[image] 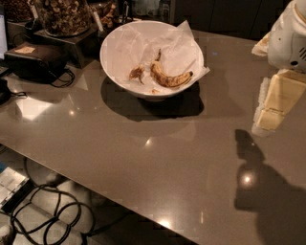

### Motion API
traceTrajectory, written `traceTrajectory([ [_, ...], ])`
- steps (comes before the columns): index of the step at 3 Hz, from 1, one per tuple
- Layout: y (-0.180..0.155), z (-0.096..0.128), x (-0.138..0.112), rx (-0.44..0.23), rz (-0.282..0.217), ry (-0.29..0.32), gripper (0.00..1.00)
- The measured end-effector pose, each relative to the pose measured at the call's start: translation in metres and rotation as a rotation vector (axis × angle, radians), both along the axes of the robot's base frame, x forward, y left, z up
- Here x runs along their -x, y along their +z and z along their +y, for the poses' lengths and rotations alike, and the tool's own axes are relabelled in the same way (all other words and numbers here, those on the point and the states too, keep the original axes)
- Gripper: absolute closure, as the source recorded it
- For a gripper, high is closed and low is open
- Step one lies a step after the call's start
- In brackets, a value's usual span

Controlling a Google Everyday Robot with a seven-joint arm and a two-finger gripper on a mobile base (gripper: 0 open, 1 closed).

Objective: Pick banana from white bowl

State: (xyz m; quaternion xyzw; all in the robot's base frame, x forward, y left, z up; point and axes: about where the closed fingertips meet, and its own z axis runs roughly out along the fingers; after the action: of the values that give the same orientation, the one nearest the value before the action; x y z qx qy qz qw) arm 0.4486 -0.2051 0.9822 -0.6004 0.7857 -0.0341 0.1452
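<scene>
The banana [167, 78], dull yellow with brown speckles, lies curved inside the white bowl [119, 43] on its crinkled white paper lining. The bowl stands at the back middle of the grey table. A small crumpled brown scrap [136, 72] lies in the bowl just left of the banana. My gripper [266, 125], cream-coloured under a white arm housing [287, 38], hangs at the right edge of the view, well to the right of the bowl and above the table. It holds nothing that I can see.
Clear jars of brown snacks [62, 14] stand on a dark stand at the back left. A black case [33, 60] with a cable lies left of the bowl. Cables [43, 215] lie on the floor below the table's front edge [95, 189].
</scene>
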Motion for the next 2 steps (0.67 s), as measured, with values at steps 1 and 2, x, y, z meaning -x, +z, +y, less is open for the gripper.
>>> traceTrajectory([
  [1,0.0007,0.0162,-0.0166,0.003,0.044,-0.001,0.00],
  [2,-0.0009,0.0167,-0.0214,0.007,0.022,-0.008,0.00],
])
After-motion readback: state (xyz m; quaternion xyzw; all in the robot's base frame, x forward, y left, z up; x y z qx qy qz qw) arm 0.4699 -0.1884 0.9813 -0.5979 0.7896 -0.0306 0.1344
